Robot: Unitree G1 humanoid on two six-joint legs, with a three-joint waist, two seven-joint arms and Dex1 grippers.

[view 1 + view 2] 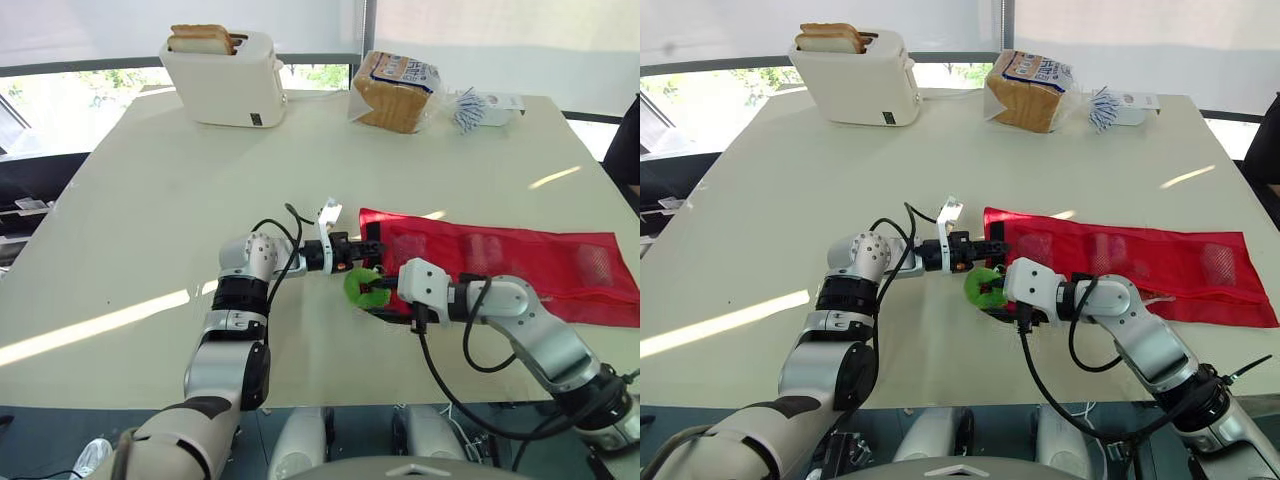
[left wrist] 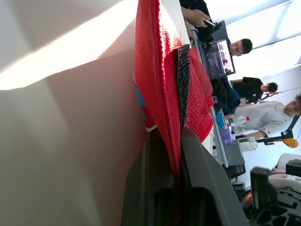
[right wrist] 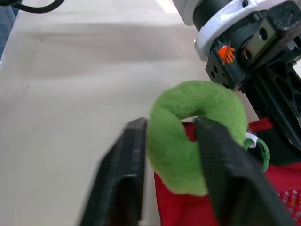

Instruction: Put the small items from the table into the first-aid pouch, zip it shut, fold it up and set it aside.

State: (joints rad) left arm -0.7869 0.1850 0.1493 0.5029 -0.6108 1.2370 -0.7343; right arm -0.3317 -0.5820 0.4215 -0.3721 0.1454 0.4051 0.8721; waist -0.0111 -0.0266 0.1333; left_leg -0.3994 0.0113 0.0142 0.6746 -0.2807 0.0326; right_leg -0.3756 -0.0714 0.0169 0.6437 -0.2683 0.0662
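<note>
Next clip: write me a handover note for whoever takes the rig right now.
Left gripper shut on the edge of the red pouch, at its mouth. Right gripper part open around the green plush ring, right at that mouth, not yet inside. Pouch lies unfolded on the table; shapes show through its mesh, so some items seem packed. To do: ring in, zip, fold, set aside.
</note>
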